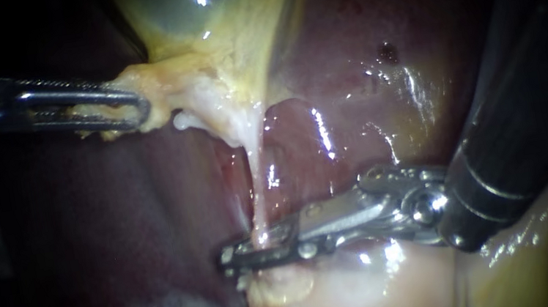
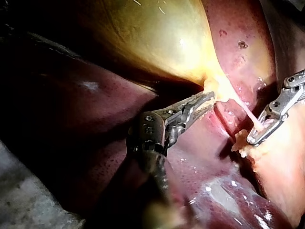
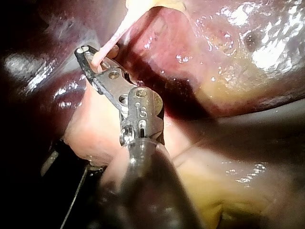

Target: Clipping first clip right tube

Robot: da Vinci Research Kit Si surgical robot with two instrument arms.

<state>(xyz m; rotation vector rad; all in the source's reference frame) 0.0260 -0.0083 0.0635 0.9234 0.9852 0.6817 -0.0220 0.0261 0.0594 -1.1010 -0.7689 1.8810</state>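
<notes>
A surgical robot's left instrument [image 1: 133, 110], reaching in from the left, has its jaws clenched on a lump of pale tissue [image 1: 182, 91] at the narrow end of the yellow-green gallbladder [image 1: 190, 4], which lies at the far side of the field against the dark red liver [image 1: 358, 35]. A thin pale tube [image 1: 256, 171] runs from that lump toward the near side, stretched taut across a glistening hollow in the liver. At its near end the right instrument [image 1: 246, 253], entering from the right, has its two slim metal jaws closed on the tube from either side, just beyond a mound of pale, fatty tissue [image 1: 328, 300] at the near edge. The two instruments sit well apart.
</notes>
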